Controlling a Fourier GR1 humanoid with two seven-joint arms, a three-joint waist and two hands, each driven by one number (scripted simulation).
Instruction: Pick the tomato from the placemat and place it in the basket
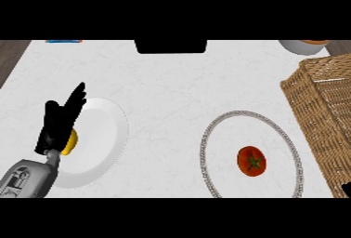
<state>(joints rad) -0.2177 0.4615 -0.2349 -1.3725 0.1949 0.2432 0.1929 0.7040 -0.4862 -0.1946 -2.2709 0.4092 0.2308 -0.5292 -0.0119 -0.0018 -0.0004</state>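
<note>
A red tomato with a green stem lies on a round white placemat with a grey patterned rim, right of centre. The wicker basket stands at the right edge, just beyond the placemat. My left hand rests at the left over a white plate, fingers straight and pointing up, well away from the tomato. At the lower right corner only a small black tip of my right hand shows, near the basket's base; its fingers are hidden.
A white plate at the left holds a yellow item partly hidden by my left hand. A black object sits at the back centre, a grey bowl at the back right, a blue-orange thing at the back left.
</note>
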